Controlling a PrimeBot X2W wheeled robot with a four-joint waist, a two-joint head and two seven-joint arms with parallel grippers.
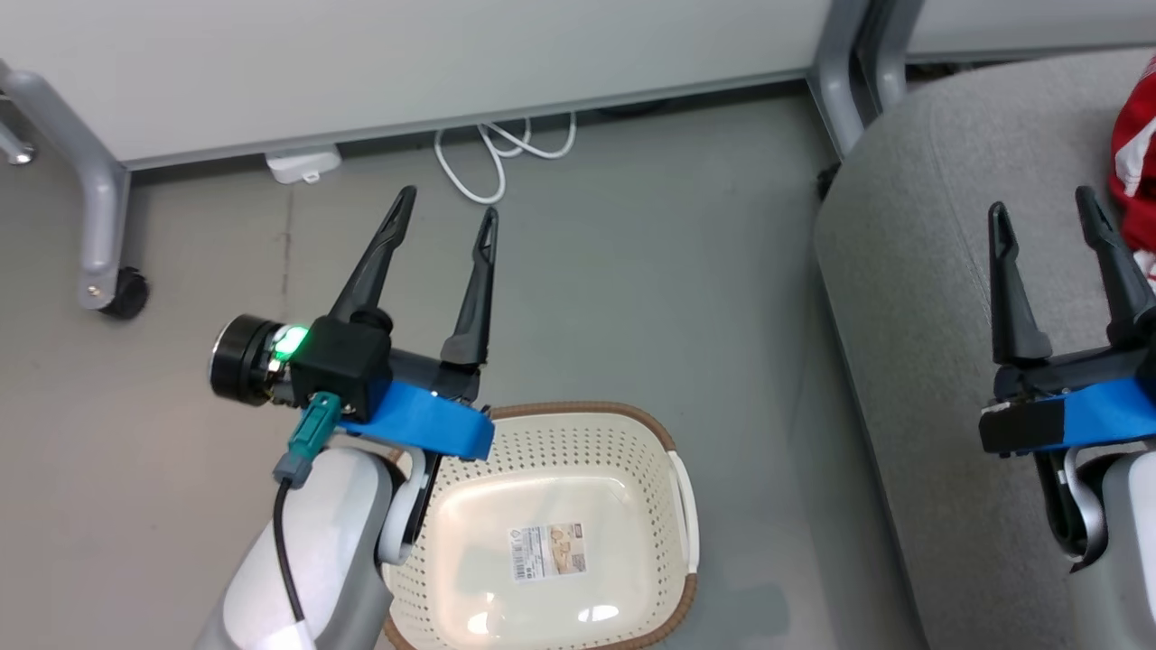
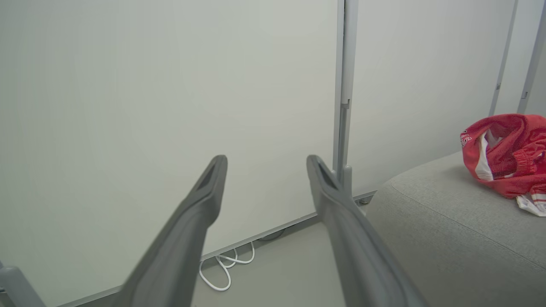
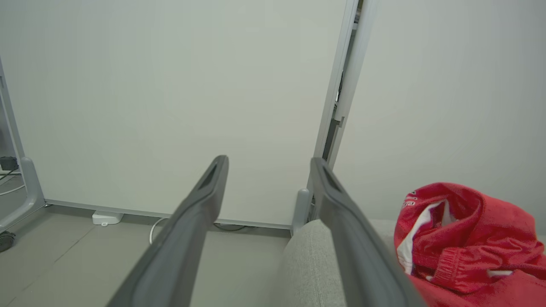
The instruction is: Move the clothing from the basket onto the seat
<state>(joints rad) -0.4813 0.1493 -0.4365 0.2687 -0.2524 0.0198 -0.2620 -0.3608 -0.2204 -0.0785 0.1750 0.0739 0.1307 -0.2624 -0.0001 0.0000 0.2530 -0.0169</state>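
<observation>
The cream perforated basket [image 1: 578, 451] with a brown rim stands on the floor at the bottom centre, holding nothing but a label on its bottom. Red clothing [image 1: 1136, 171] with white trim lies bunched on the grey seat [image 1: 912, 298] at the right edge; it also shows as the clothing [image 2: 507, 157] on the seat [image 2: 448, 238]. My left gripper [image 1: 449, 204] hangs open above the floor beyond the basket's far left corner. My right gripper [image 1: 1040, 200] is open over the seat, just left of the clothing, holding nothing.
White partition panels [image 1: 406, 63] on grey wheeled legs [image 1: 99, 208] run along the far side. A white cable [image 1: 492, 153] and a small white box [image 1: 302, 165] lie at the panel's foot. Grey floor [image 1: 650, 271] lies between the basket and the panels.
</observation>
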